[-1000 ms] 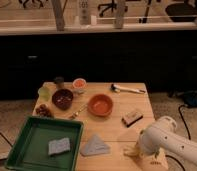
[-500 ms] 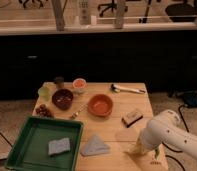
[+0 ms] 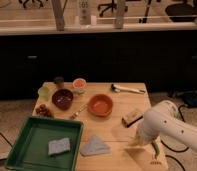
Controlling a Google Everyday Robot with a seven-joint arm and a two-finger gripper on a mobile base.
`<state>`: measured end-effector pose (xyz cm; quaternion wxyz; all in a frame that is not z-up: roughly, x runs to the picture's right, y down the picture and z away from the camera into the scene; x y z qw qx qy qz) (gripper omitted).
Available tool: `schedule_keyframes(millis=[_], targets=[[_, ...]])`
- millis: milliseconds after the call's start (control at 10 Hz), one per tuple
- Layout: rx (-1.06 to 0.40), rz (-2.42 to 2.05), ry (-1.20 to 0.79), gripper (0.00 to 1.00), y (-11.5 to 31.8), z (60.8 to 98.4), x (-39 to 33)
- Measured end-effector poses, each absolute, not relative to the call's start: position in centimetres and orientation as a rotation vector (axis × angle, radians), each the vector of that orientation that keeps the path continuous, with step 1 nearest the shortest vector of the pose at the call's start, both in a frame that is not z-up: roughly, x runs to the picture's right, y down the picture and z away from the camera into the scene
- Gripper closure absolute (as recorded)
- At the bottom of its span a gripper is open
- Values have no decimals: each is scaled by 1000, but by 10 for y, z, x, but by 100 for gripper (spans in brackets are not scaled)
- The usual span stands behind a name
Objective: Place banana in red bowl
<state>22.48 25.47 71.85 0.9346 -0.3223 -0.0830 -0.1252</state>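
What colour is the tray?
The tray is green, camera view; gripper low at front-right of table.

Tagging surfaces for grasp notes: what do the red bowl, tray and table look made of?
The red bowl is matte orange-red, terracotta or plastic; no glare to decide. The tray is even green with a raised rim, probably plastic. The table has a pale tan top, likely wood, with no grain visible. The gripper, shut, is low over the table's near right edge.

At table (image 3: pixel 114 129) centre: red bowl (image 3: pixel 100 105). Front-left: tray (image 3: pixel 47 120), cloth (image 3: pixel 95 146) just right. Front-right: gripper (image 3: pixel 138 142), low over table.
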Motion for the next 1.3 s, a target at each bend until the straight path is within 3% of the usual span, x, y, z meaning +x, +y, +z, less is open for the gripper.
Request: schedule_keyframes(millis=[1300], targets=[[-621,-320,-150,100,149,710,189]])
